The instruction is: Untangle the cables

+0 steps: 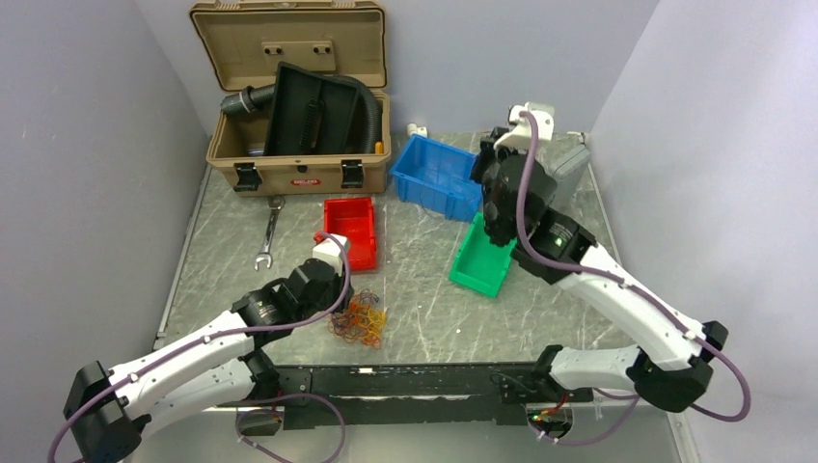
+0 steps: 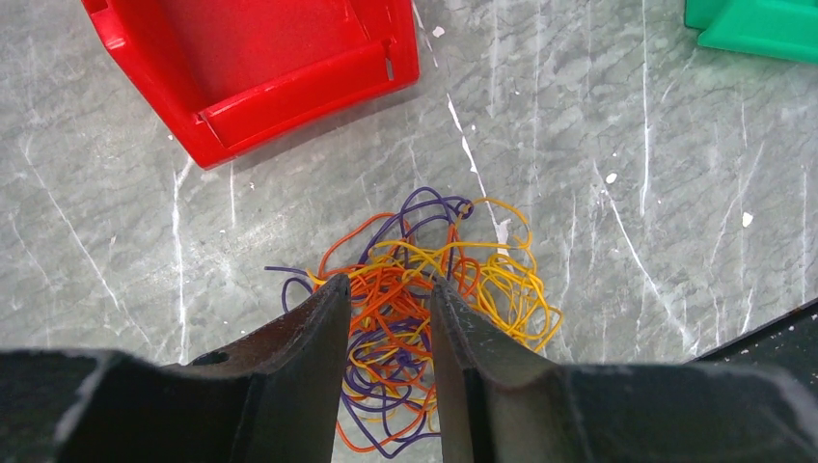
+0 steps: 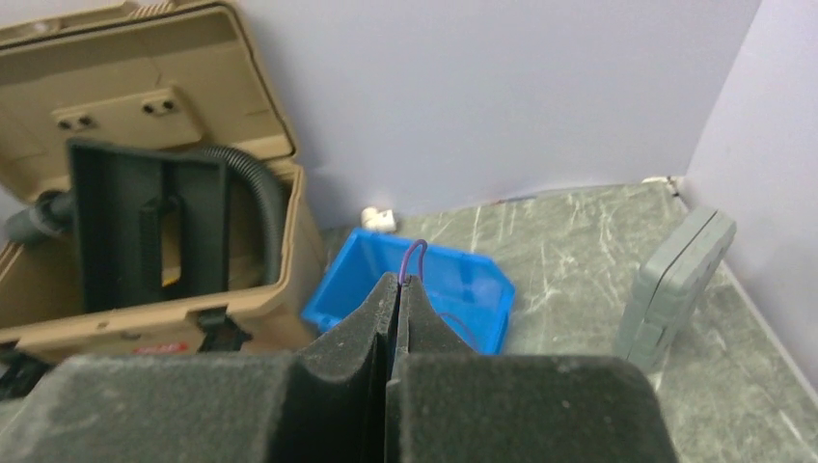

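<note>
The cables lie as a loose tangle of thin orange, yellow and purple wires on the marble table, near its front edge. My left gripper hangs right over them. In the left wrist view its black fingers stand open over the cables, with orange and purple strands seen below, beyond the gap of the left gripper. My right gripper is raised over the blue bin. In the right wrist view the right gripper is shut on one thin purple wire, which loops out past its tips.
A tan toolbox stands open at the back left with a black hose and tray inside. A red bin, blue bin and green bin stand mid-table. A wrench lies left, a grey case back right.
</note>
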